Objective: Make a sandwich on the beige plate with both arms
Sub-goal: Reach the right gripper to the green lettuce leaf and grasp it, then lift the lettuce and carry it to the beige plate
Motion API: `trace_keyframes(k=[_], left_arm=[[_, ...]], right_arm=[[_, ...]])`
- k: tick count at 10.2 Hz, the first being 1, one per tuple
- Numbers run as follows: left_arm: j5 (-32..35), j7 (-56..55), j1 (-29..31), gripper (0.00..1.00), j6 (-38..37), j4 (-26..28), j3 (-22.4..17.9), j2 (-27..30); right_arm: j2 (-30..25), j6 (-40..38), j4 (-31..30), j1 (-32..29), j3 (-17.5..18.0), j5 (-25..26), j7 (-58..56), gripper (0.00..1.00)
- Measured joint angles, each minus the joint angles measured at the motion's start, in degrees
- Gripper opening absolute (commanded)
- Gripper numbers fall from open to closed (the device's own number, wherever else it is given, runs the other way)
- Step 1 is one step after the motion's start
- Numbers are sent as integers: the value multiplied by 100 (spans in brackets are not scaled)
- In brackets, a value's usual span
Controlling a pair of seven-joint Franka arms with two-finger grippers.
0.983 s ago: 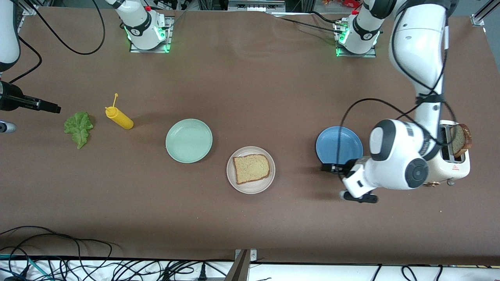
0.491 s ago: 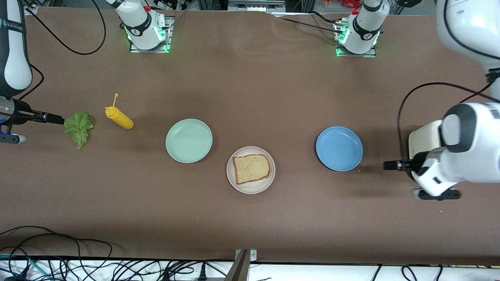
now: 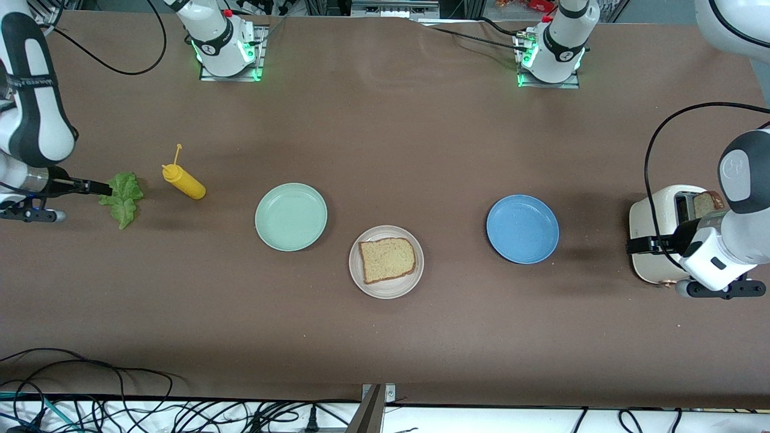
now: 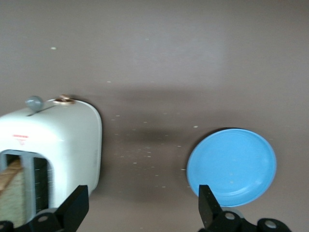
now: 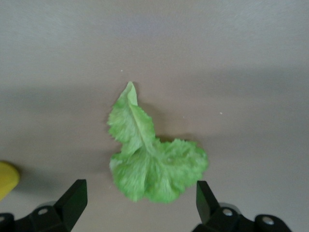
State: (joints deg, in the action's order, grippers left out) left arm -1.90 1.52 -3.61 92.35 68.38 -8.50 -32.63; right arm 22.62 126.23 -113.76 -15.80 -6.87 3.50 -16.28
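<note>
Now beige plate (image 3: 414, 281) holds 1 bread slice (image 3: 387, 259); toaster (image 3: 652, 210) holds another; both claws apart.

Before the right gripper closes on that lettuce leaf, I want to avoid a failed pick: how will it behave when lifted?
The lettuce leaf looks thin and ruffled, so it will probably flop and droop from the open right gripper above it. It seems very light, so a nudge could slide it on the table. Its frilly edge may tear if pinched there; the central rib looks firmer.
</note>
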Motion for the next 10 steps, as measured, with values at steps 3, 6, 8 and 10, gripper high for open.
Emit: trace_keyframes(k=[3, 6, 8, 10], left_arm=[[42, 0, 51, 100, -3, 33, -43, 1], [43, 0, 50, 100, -3, 35, -44, 1], [43, -1, 51, 100, -3, 35, -45, 2], [43, -1, 51, 100, -3, 39, -45, 1]], right_arm=[[519, 711, -151, -161, -17, 0, -394, 81], [679, 728, -152, -171, -13, 0, -438, 0], [667, 673, -147, -169, -7, 0, -443, 0], [639, 636, -126, -169, -6, 0, -448, 0]])
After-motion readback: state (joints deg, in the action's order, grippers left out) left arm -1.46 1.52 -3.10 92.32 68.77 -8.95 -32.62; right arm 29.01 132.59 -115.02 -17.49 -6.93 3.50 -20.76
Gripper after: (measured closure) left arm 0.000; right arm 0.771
